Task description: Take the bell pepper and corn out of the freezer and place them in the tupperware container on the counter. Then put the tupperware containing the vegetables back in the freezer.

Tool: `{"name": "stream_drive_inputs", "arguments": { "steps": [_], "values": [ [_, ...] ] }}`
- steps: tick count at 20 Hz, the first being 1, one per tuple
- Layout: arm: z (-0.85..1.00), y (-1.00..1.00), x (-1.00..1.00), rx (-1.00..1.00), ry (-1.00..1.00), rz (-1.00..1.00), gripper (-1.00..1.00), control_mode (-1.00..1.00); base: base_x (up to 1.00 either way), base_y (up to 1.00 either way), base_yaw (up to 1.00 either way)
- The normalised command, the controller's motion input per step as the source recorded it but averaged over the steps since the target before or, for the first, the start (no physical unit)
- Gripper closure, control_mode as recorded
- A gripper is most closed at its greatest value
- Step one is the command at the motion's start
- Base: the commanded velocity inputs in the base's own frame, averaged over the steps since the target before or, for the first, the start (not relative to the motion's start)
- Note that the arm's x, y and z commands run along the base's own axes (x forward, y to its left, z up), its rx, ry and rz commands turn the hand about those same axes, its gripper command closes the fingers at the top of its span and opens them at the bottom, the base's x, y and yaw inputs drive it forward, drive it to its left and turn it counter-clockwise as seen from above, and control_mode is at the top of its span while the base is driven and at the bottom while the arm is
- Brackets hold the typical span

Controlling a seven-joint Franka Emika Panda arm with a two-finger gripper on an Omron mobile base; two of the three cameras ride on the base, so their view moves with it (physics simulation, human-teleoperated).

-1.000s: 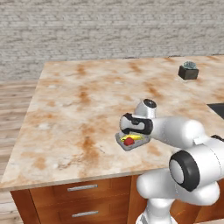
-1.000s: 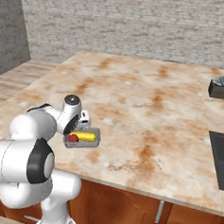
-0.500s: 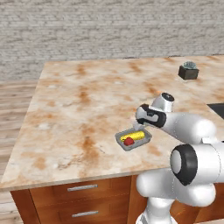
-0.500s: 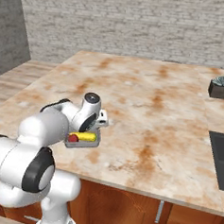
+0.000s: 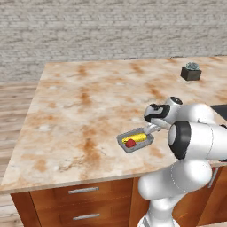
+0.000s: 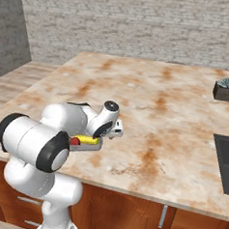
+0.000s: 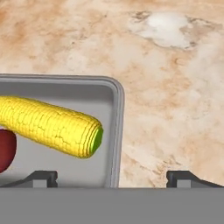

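The tupperware container [image 5: 125,147] lies on the counter [image 5: 88,97] near its front edge. Inside it are the yellow corn [image 5: 136,137] and the red bell pepper [image 5: 130,143], side by side. My gripper [image 5: 150,131] hangs low at the tray's right end, open and holding nothing. In the hand view the corn [image 7: 52,124] lies across the tray, the bell pepper [image 7: 5,151] shows at the left edge, and the tray's rounded rim [image 7: 117,127] runs between my fingertips [image 7: 43,177]. From the right base view the tray [image 6: 91,147] sits just left of the gripper [image 6: 112,134]. The freezer is out of view.
A small dark plant pot [image 5: 191,72] stands at the counter's far right [image 6: 224,90]. A dark sink opening [image 6: 225,163] cuts into the counter on the right. Brown drawers [image 5: 80,190] with silver handles sit below the front edge.
The hand has swung from over the tray to its right end and dropped lower. The jaws have spread slightly wider. Tray, corn and pepper have stayed put.
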Motion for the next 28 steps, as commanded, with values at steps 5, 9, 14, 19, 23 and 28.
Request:
{"name": "stream_drive_inputs", "arguments": {
  "steps": [5,9,14,19,23,28],
  "values": [
    [-0.26,-0.05,0.32,0.01,0.08,0.0,-1.0,-1.0,0.0,0.0,0.0],
    [-0.41,-0.1,0.15,0.0,0.05,0.0,-1.0,-1.0,0.0,0.0,0.0],
    [-0.29,-0.03,0.16,0.0,0.0,0.0,-1.0,-1.0,0.0,0.0,0.0],
    [-0.66,-0.08,-0.13,0.0,0.01,0.0,-1.0,-1.0,0.0,0.0,0.0],
    [-0.47,-0.16,-0.36,0.0,0.0,0.0,-1.0,-1.0,0.0,0.0,0.0],
    [-0.25,-0.01,-0.7,0.0,0.0,0.0,-1.0,-1.0,0.0,0.0,0.0]
  ]
}}
